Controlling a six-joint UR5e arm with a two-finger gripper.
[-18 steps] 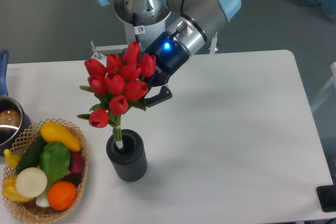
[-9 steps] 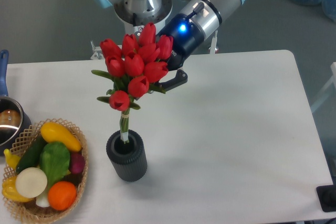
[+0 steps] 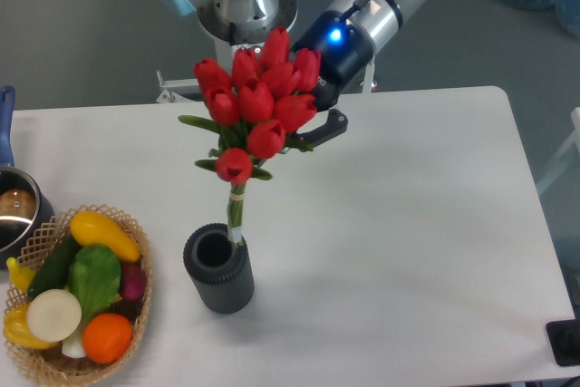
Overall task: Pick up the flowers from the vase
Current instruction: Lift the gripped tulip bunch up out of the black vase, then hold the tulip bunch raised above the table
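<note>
One bunch of flowers [image 3: 258, 101] hangs in the upper middle of the frame, high above the vase [image 3: 217, 269], and the gripper [image 3: 304, 129] is clenched on it from the right side, one dark finger [image 3: 319, 130] showing just past the blooms. The bunch's long axis runs nearly upright, tilted a little, heads up and to the right, stems pointing down and left. The stem tips sit right at the vase's rim, at its right edge; whether they have cleared the mouth cannot be told from this angle. That is the relation that counts: the vase lies straight below the stems, so the next move calls for more lift along that axis. The vase's mouth looks dark and otherwise empty. At lower left, a basket [image 3: 136, 265] holds fruit and vegetables. A pot [image 3: 20, 210] peeks in at the left edge.
</note>
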